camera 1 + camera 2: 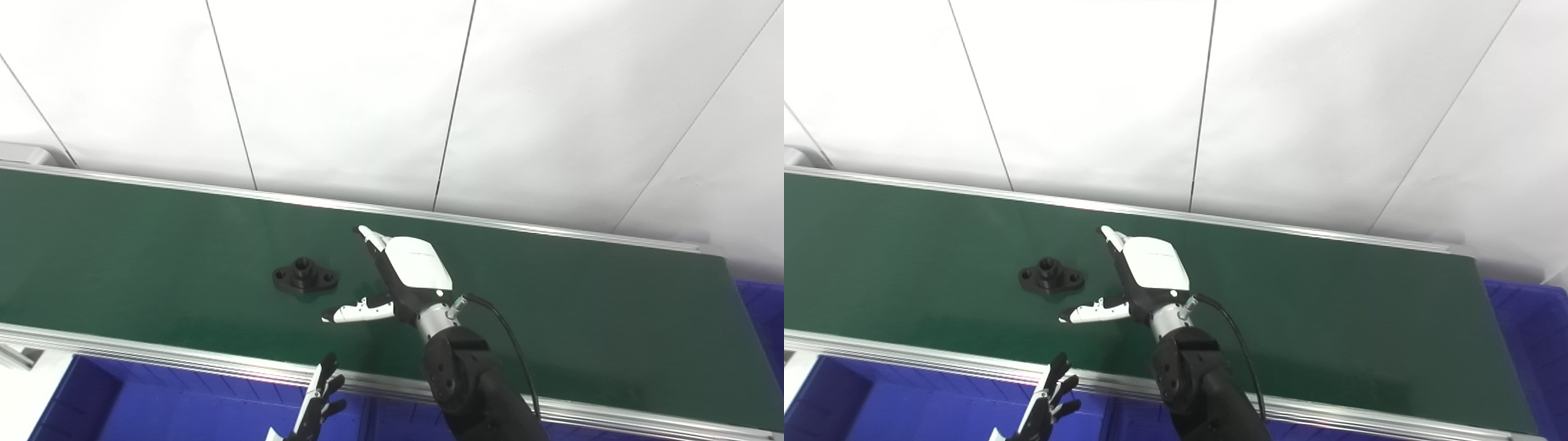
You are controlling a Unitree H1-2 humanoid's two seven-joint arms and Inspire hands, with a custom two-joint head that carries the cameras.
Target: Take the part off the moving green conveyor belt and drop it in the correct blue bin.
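Observation:
A black flanged part [304,276] with a raised round hub lies on the green conveyor belt [122,245], left of centre. My right hand [398,275] is over the belt just right of the part, open, with its fingers [371,236] stretched toward the far side and the thumb [355,312] spread toward the near edge; it touches nothing. My left hand [318,404] is low at the bottom edge, in front of the belt's near rail, fingers apart and empty. The part also shows in the right eye view [1051,276].
Blue bins sit below the belt's near rail [153,404] and past the belt's right end [762,318]. Aluminium rails [184,361] border the belt front and back. A white panelled wall rises behind. A black cable [508,337] runs along my right wrist.

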